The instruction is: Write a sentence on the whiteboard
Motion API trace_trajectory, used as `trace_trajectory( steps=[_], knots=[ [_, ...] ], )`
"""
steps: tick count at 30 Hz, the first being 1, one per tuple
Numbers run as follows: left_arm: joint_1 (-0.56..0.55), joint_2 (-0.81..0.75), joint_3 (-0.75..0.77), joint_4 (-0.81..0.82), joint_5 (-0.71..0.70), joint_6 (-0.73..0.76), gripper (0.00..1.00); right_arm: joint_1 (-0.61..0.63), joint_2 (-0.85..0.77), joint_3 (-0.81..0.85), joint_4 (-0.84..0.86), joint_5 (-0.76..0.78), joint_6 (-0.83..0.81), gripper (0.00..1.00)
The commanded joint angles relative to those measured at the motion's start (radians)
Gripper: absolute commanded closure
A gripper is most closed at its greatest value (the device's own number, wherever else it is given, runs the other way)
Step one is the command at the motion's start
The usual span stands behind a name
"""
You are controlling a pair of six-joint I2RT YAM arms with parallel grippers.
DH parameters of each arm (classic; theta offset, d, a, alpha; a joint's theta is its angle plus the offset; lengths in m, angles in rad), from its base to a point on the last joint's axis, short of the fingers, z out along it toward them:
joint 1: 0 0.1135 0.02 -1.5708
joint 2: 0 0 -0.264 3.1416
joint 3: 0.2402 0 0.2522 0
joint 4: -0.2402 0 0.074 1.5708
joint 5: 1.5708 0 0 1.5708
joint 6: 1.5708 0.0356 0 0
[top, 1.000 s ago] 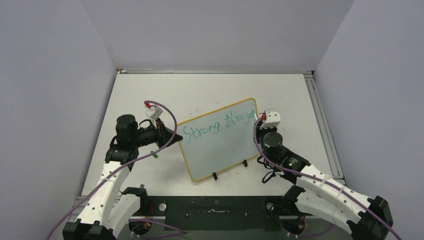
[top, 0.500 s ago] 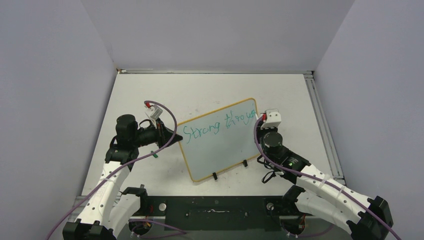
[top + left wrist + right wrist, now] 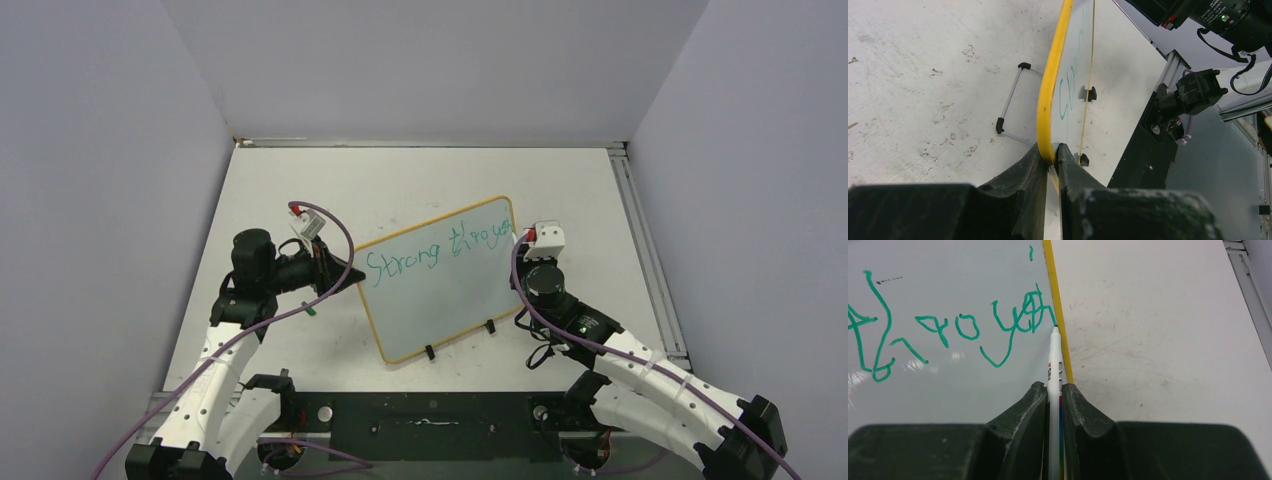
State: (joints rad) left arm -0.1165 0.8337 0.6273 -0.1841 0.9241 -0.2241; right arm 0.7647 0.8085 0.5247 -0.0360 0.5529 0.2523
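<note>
The whiteboard [image 3: 440, 300] lies tilted at mid-table, with a yellow frame and two black clips [image 3: 430, 352] on its near edge. The sentence [image 3: 435, 250] is one green line reading roughly "Strong through". My left gripper [image 3: 352, 277] is shut on the board's left edge, and the left wrist view shows the jaws [image 3: 1050, 152] pinching the yellow frame [image 3: 1053, 85]. My right gripper [image 3: 520, 255] is shut on a white marker [image 3: 1054, 360]. The marker's tip touches the end of the lettering [image 3: 963, 330], right beside the board's yellow right frame [image 3: 1058, 315].
A small wire stand [image 3: 1010, 97] lies on the table behind the board's left edge. An aluminium rail [image 3: 640, 250] runs along the table's right side. The black base plate [image 3: 430, 415] spans the near edge. Grey walls enclose the table.
My right arm has shifted very slightly toward the near side with the marker. The left arm and the whiteboard have not moved.
</note>
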Motion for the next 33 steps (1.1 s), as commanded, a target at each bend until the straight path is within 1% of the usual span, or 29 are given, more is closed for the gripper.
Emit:
trace_trajectory(
  steps=[1, 11, 16, 22, 26, 28, 31, 33],
  knots=[
    [-0.005, -0.016, 0.008, 0.035, -0.011, 0.032, 1.00, -0.006, -0.012, -0.004, -0.010, -0.009, 0.010, 0.95],
    [-0.005, -0.022, 0.009, 0.035, -0.016, 0.034, 1.00, -0.006, -0.102, 0.029, -0.035, -0.058, 0.002, 0.95],
    [-0.005, -0.018, 0.012, 0.031, -0.023, 0.036, 1.00, -0.006, -0.150, 0.048, -0.045, -0.115, -0.004, 0.95],
    [-0.003, -0.015, 0.015, 0.020, -0.037, 0.046, 1.00, -0.004, -0.210, 0.101, -0.112, -0.199, 0.011, 0.95],
    [-0.005, -0.014, 0.017, 0.017, -0.043, 0.049, 1.00, 0.003, -0.215, 0.133, -0.161, -0.305, 0.050, 0.95],
    [-0.005, -0.015, 0.017, 0.016, -0.040, 0.049, 1.00, 0.015, -0.206, 0.133, -0.168, -0.393, 0.069, 0.95],
    [-0.006, -0.020, 0.015, 0.017, -0.037, 0.046, 1.00, 0.060, -0.219, 0.083, -0.116, -0.494, 0.104, 0.95],
    [-0.011, -0.021, 0.015, 0.017, -0.038, 0.045, 1.00, 0.118, -0.237, 0.026, -0.033, -0.514, 0.129, 0.95]
  ],
)
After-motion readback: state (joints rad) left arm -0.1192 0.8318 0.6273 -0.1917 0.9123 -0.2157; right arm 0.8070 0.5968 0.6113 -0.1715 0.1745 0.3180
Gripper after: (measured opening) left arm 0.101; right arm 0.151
